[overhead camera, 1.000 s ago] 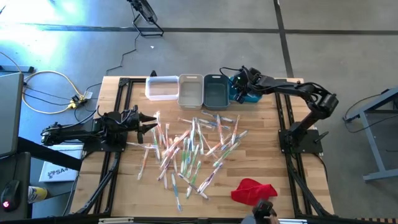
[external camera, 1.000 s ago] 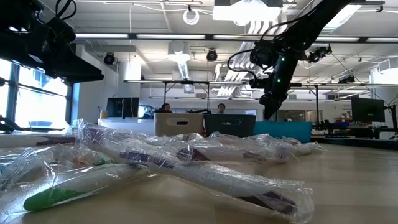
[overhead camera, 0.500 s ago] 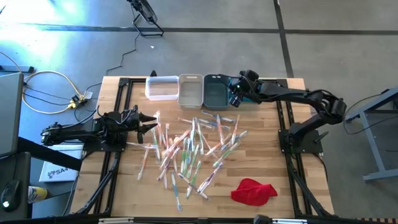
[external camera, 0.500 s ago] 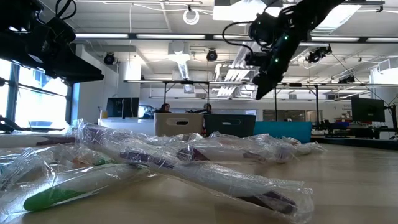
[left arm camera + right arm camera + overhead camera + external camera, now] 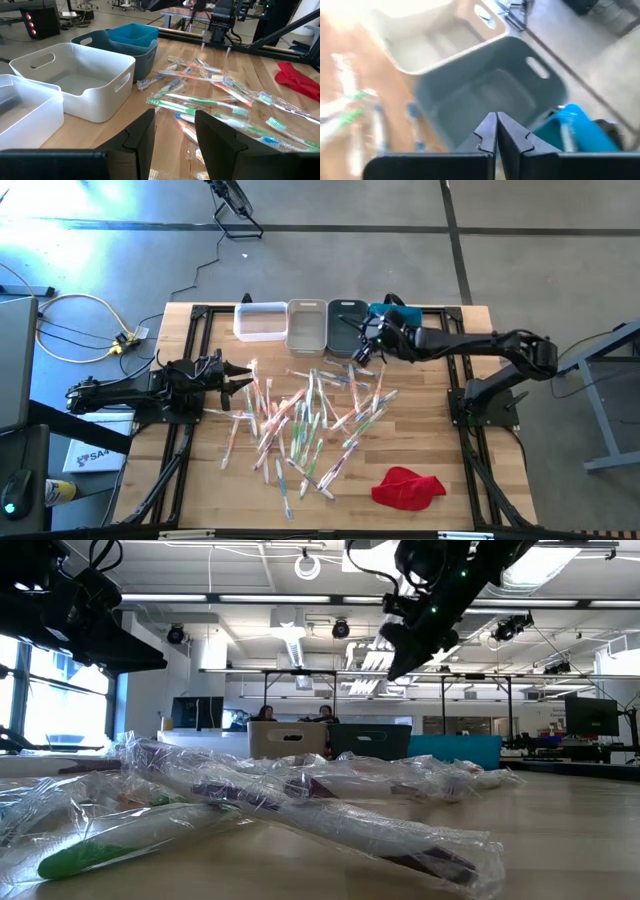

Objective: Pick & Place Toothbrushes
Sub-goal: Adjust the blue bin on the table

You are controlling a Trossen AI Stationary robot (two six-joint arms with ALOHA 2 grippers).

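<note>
Many wrapped toothbrushes (image 5: 310, 415) lie in a loose pile on the middle of the wooden table, also in the left wrist view (image 5: 215, 95) and close up in the low view (image 5: 300, 800). My right gripper (image 5: 360, 352) hangs shut and empty above the near rim of the grey bin (image 5: 346, 328), its fingers (image 5: 496, 132) slanting down; in the low view it hangs high over the table (image 5: 392, 668). My left gripper (image 5: 245, 375) waits open at the pile's left side, level, its fingers (image 5: 175, 135) pointing toward the toothbrushes.
Along the far edge stand a white bin (image 5: 260, 320), a beige bin (image 5: 306, 325), the grey bin and a blue bin (image 5: 385, 312). A red cloth (image 5: 408, 486) lies near the front right corner. Bare wood shows to the pile's right.
My right gripper has swung from over the blue bin toward the table's left and near side, to the grey bin's near rim. It has risen and rolled as it went.
</note>
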